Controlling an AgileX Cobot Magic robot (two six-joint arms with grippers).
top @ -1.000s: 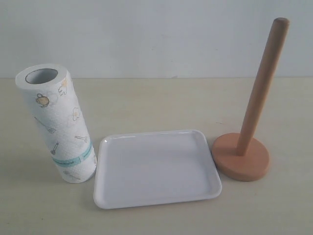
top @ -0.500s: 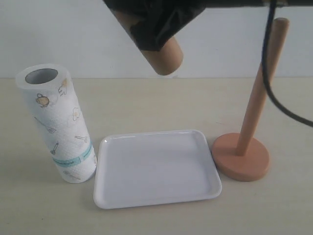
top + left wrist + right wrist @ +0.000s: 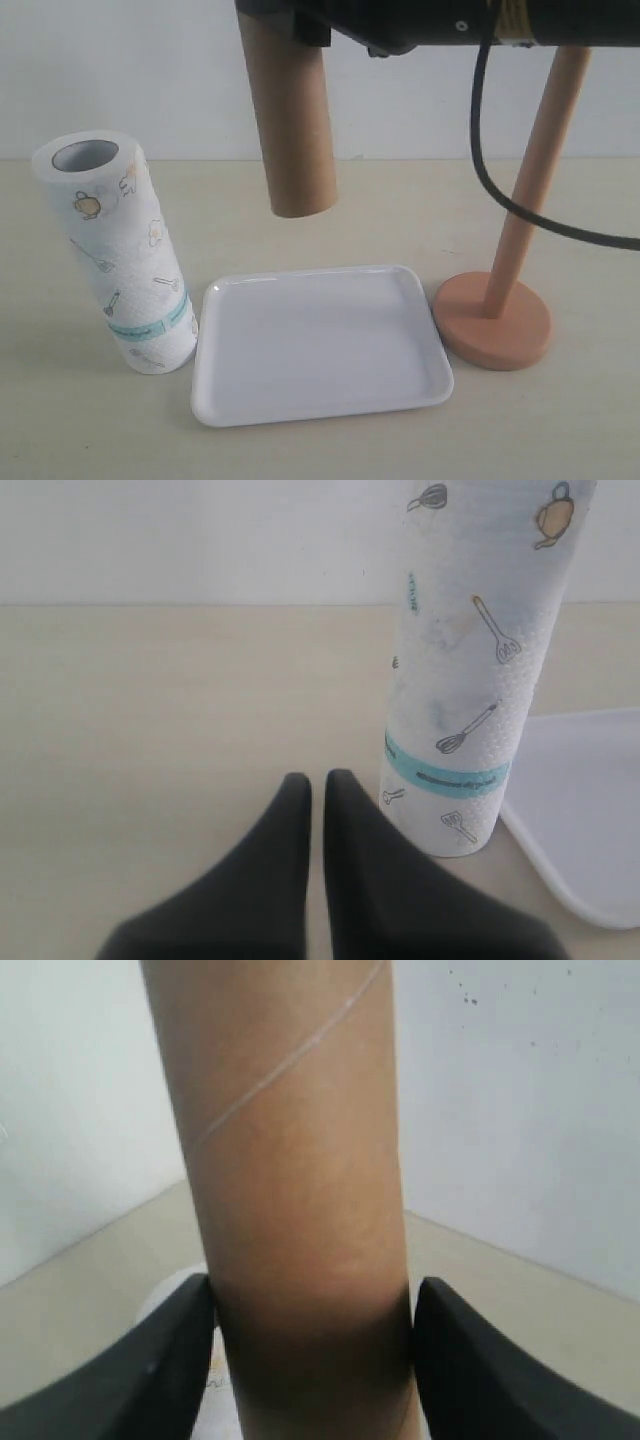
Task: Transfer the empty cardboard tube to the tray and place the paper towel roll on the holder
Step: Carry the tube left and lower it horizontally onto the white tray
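The empty cardboard tube (image 3: 290,120) hangs almost upright in the air above the far edge of the white tray (image 3: 320,345). My right gripper (image 3: 300,20) is shut on the tube's upper part at the top of the exterior view. In the right wrist view the brown tube (image 3: 300,1160) fills the gap and both black fingers (image 3: 170,1350) press its sides. The paper towel roll (image 3: 120,250) stands on end left of the tray. My left gripper (image 3: 317,780) is shut and empty, low over the table beside the roll (image 3: 470,660). The wooden holder (image 3: 520,230) stands right of the tray, its rod bare.
A black cable (image 3: 500,190) loops down from the right arm in front of the holder's rod. A white wall closes the back of the tan table (image 3: 400,200). A corner of the tray (image 3: 590,810) lies just past the roll in the left wrist view.
The right arm has come into the exterior view carrying the tube. The tube has swung from a tilt to nearly upright and its lower end has dropped closer to the tray.
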